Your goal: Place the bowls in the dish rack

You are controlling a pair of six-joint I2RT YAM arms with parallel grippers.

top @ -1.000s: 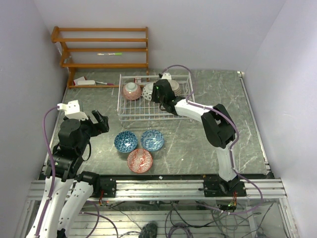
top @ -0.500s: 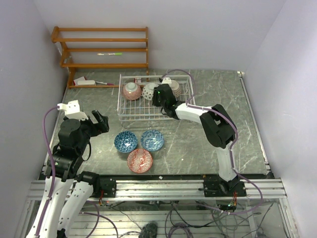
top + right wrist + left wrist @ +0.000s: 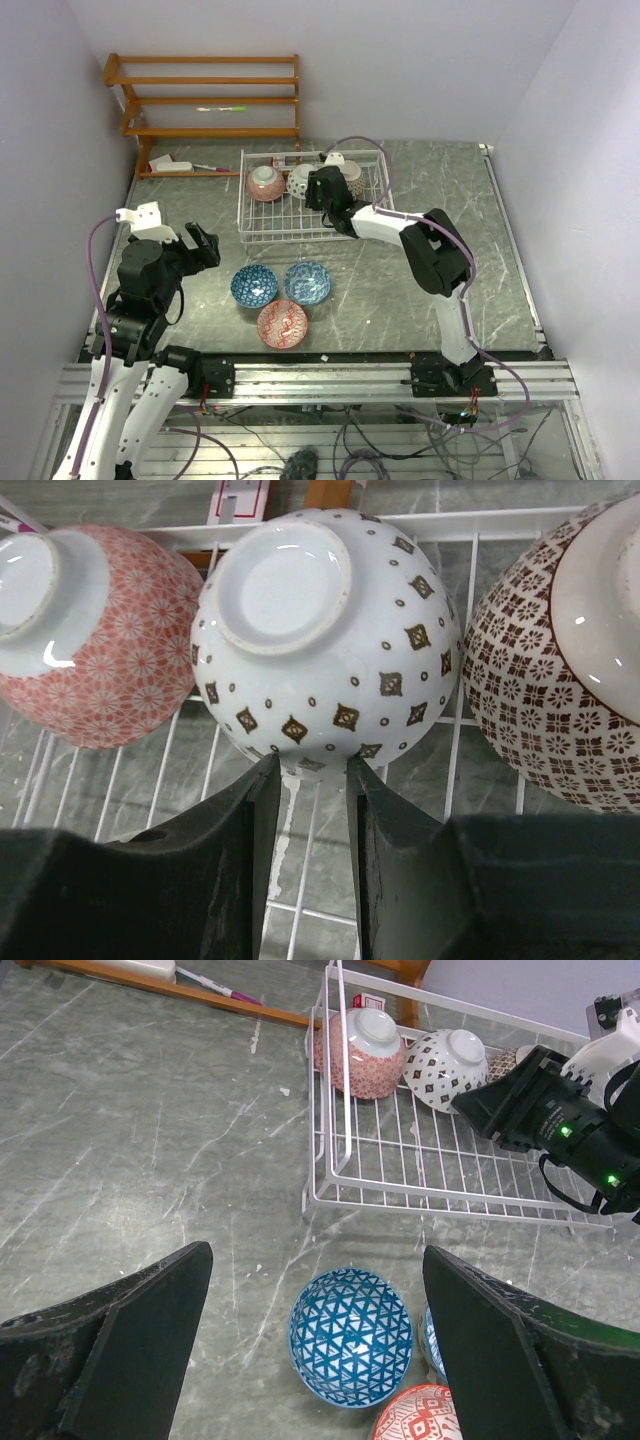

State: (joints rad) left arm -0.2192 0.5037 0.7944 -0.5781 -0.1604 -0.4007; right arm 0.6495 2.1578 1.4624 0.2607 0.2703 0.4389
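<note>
I reckon it's half done. Three bowls stand on edge along the far side of the rack (image 3: 275, 222): a pink bowl (image 3: 265, 183) at the left, a white bowl (image 3: 325, 640) in the middle and a tan bowl (image 3: 560, 680) to the right. A blue bowl (image 3: 254, 286), a second blue bowl (image 3: 307, 283) and a red bowl (image 3: 282, 323) sit on the table (image 3: 400, 300) near the rack, not yet loaded. The right claw (image 3: 308, 767) is narrow, its tips flanking the white bowl's low edge; whether it pinches, I cannot tell. The left claw (image 3: 317, 1253) hangs wide and empty.
</note>
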